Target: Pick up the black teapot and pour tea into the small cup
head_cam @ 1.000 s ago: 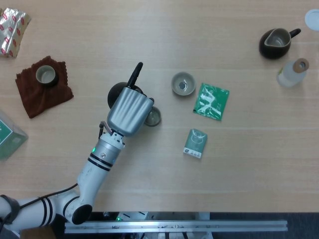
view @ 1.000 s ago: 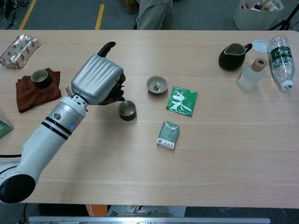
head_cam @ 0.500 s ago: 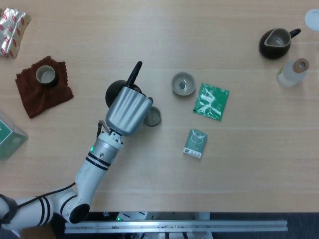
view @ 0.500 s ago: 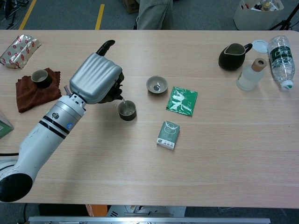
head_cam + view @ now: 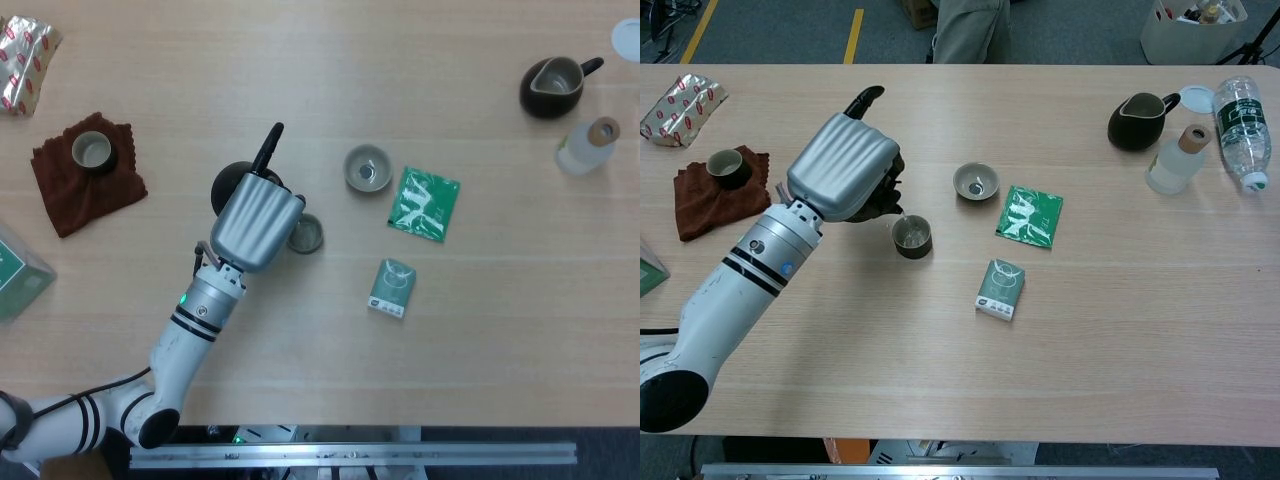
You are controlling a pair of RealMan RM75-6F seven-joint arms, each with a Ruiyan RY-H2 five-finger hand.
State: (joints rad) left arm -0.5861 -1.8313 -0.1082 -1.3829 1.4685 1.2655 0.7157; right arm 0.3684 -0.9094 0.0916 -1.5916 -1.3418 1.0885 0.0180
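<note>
Since a second ago, left hand (image 5: 253, 222) and black teapot (image 5: 229, 184) have drifted slightly left and away from the robot; everything else lies unchanged. Left hand grips the black teapot, its silver back covering most of the pot; a straight black finger (image 5: 864, 101) sticks out from the hand toward the far edge. Chest view: pot tilted, spout end at the far rim of the small cup (image 5: 911, 236), a thin pale streak between spout and cup. Small cup stands on the desk (image 5: 330, 330) just right of the hand. Right hand not visible in either view.

Other items: second, wider cup (image 5: 367, 167) farther right; green foil sachet (image 5: 424, 203) beside it; small green packet (image 5: 392, 287) with a pale round emblem, text too small to read. Left side: cup on brown cloth (image 5: 90, 172); gold wrapper (image 5: 26, 50) with red printing, illegible. Right far corner: dark pitcher (image 5: 553, 86), cork-stoppered bottle (image 5: 586, 146), plastic water bottle (image 5: 1241, 117) with green label, wording unreadable.
</note>
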